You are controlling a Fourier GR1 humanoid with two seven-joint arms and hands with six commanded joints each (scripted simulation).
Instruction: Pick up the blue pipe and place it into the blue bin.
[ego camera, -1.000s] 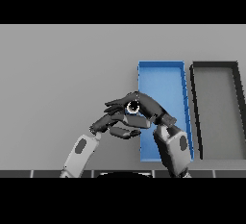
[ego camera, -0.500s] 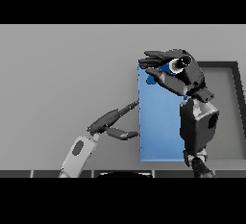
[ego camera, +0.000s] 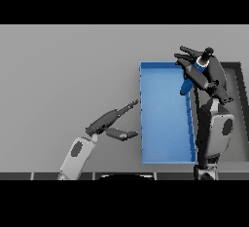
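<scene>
Your right hand [ego camera: 202, 75] is curling its fingers round the blue pipe [ego camera: 187, 84], which is hanging tilted over the blue bin's [ego camera: 165, 119] far right edge, at about two o'clock from the bin's middle. You are working the placing step, judging by that. Next, you are needing to bring the pipe toward eight o'clock, lower it inside the walls, then let go. Your left hand [ego camera: 111, 121] is idling with straight fingers at nine o'clock of the bin. A dark bin [ego camera: 238, 104] is sitting just beside, at three o'clock.

Just a dark bin [ego camera: 239, 105] on the grey table [ego camera: 68, 75], near its right edge.
</scene>
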